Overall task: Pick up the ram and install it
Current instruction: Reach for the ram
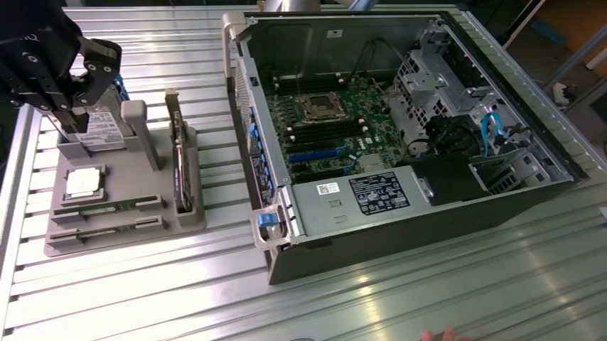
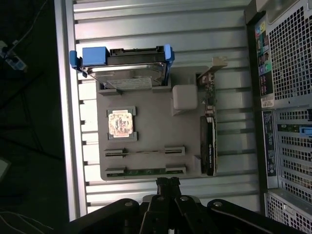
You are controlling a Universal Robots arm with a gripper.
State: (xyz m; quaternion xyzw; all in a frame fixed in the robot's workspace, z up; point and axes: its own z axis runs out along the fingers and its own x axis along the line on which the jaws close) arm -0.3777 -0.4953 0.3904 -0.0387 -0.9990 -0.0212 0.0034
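Note:
Two ram sticks lie edge-up in the grey holder tray [image 2: 146, 102]; the green ram [image 2: 145, 171] sits in the outer slot, a second stick [image 2: 145, 152] beside it. In the exterior view the ram [image 1: 106, 207] is at the tray's near end. My gripper [image 2: 168, 183] is shut with its fingers pressed together and nothing between them, hovering high over the tray's edge nearest the ram. In the exterior view the gripper [image 1: 71, 122] hangs high over the tray's near end, in front of the hard drive [image 1: 95, 131].
The tray also holds a silver processor chip [image 2: 120, 122], a hard drive with blue clips [image 2: 127, 68] and an expansion card [image 2: 208, 146]. The open computer case [image 1: 493, 195] lies at the exterior view's right, its motherboard [image 1: 328, 124] exposed. A hand [image 1: 441, 334] shows at the near edge.

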